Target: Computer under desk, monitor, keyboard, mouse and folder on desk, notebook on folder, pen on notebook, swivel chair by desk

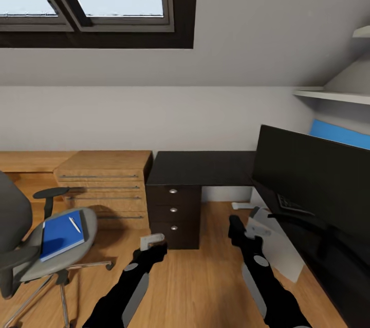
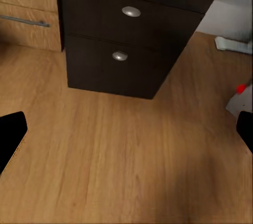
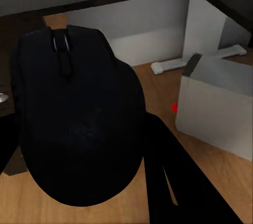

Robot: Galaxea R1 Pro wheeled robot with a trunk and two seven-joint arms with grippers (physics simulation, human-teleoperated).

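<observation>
- Bare wooden floor lay open between the swivel chair and the black table, with its drawer unit.
- One monitor stood along the table's right wing; the keyboard showed behind it.
- One computer sat on the floor under the table.
- One blue folder with one pen lay on the chair seat.
- The right pincer gripped a black mouse.
- The left pincer hung wide open, holding nothing, above the floor before the drawers.
</observation>
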